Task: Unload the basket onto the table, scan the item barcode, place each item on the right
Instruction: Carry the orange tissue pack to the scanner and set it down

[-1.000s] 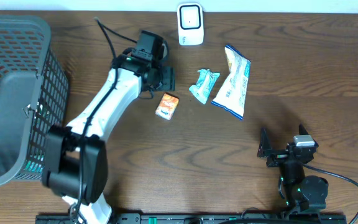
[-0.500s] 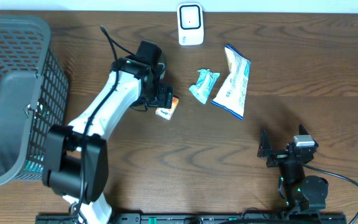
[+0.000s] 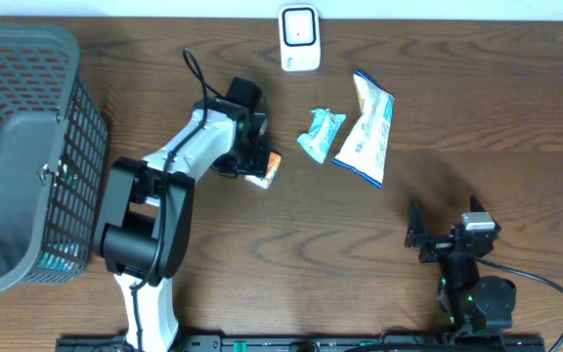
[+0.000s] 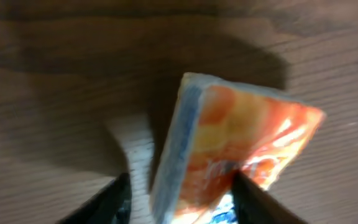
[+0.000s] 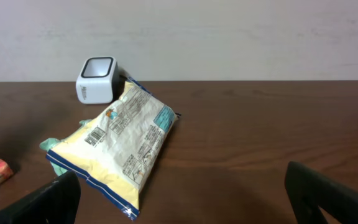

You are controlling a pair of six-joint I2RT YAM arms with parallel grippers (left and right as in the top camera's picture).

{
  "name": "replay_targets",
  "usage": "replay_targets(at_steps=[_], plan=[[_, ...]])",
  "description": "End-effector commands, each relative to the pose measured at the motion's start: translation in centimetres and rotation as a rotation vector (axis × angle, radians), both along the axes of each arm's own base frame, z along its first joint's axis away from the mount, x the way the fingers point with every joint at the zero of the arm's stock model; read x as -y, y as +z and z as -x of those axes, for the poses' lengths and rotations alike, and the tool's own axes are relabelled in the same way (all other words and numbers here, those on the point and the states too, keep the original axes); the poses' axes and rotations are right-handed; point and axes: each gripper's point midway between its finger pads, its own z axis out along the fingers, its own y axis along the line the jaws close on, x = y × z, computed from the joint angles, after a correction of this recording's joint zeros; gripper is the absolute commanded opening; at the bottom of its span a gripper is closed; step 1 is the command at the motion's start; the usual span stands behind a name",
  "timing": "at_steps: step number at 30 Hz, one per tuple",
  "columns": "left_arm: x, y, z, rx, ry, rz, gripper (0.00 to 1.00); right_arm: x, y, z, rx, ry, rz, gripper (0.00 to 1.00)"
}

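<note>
A small orange snack packet lies left of centre on the table. My left gripper is down over it. In the left wrist view the packet lies face up between my two dark fingers. The right one presses its orange face and the left one meets its white crimped end, and the left gripper is still closing on it. The white barcode scanner stands at the far edge, also seen as the white scanner. My right gripper rests open and empty near the front right.
A yellow-and-white chip bag and a teal packet lie right of the orange packet. A dark mesh basket fills the left side. From the right wrist, the chip bag lies just ahead.
My left gripper came down from beside the scanner onto the orange packet and narrowed around it. The right arm stayed still.
</note>
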Motion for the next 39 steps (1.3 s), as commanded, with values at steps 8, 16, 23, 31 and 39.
replay_targets(at_steps=[8, 16, 23, 31, 39], plan=[[2.3, 0.6, -5.7, 0.122, 0.221, 0.177, 0.08, 0.3, -0.1, 0.0, -0.003, -0.014, -0.013, 0.99], [2.7, 4.4, -11.4, 0.293, 0.318, 0.297, 0.07, 0.3, -0.1, 0.0, -0.003, -0.014, -0.013, 0.99], [5.5, 6.7, -11.8, 0.303, 0.243, 0.464, 0.07, 0.3, -0.1, 0.0, -0.003, -0.014, -0.013, 0.99], [5.1, 5.9, -10.8, 0.248, 0.253, 0.438, 0.43, 0.3, -0.1, 0.0, -0.003, -0.014, -0.013, 0.99], [4.4, 9.6, -11.1, 0.307, 0.240, 0.451, 0.52, 0.3, -0.1, 0.0, -0.003, -0.014, -0.013, 0.99]])
